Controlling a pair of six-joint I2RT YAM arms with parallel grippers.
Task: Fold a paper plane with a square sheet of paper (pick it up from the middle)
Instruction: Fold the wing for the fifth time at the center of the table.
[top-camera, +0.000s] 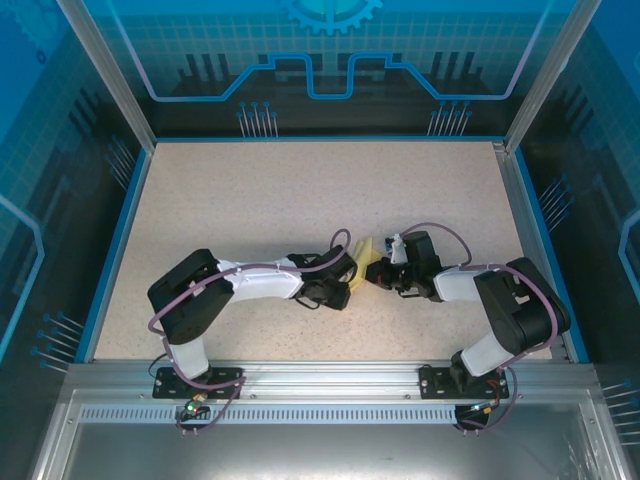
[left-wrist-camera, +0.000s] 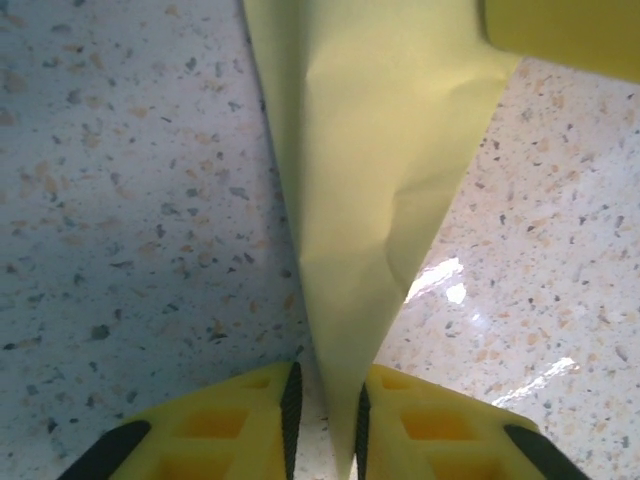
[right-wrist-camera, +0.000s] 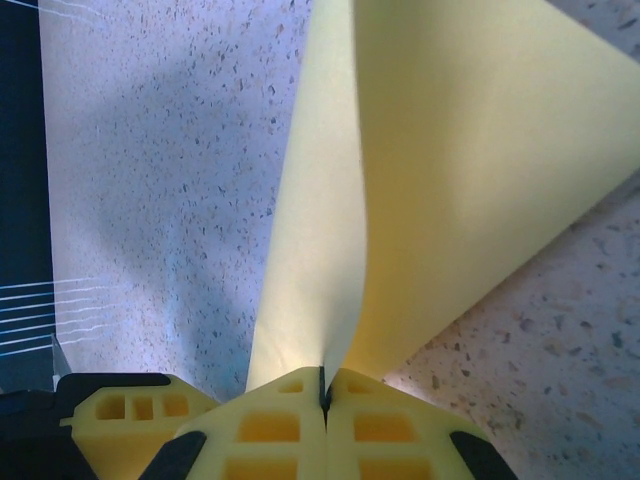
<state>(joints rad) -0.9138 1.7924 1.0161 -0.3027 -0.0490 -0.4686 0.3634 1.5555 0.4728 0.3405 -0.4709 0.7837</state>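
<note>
**Overhead view.** We see the left tool (top-camera: 347, 283) and the right tool (top-camera: 377, 275) facing one another tip to tip over the middle of the speckled surface (top-camera: 300, 190). The yellow paper sheet (top-camera: 362, 255) lies between the two tools, just ahead of each.

**Left wrist view.** The sheet narrows toward the left tool into a creased point that runs in between its fingers. The jaws stand only slightly apart. A sliver of surface shows between the paper and the left-hand pad (left-wrist-camera: 292, 400), while the paper lies close against the other pad. We therefore read this tool as narrowly open around the tip rather than clamped on it.

**Right wrist view.** The right tool's fingers are pressed together, and they pinch the sheet at the seam between them. Ahead of the fingertips the paper fans out in two leaves that widen away from the tool. The broader leaf lies to the tool's right.
</note>
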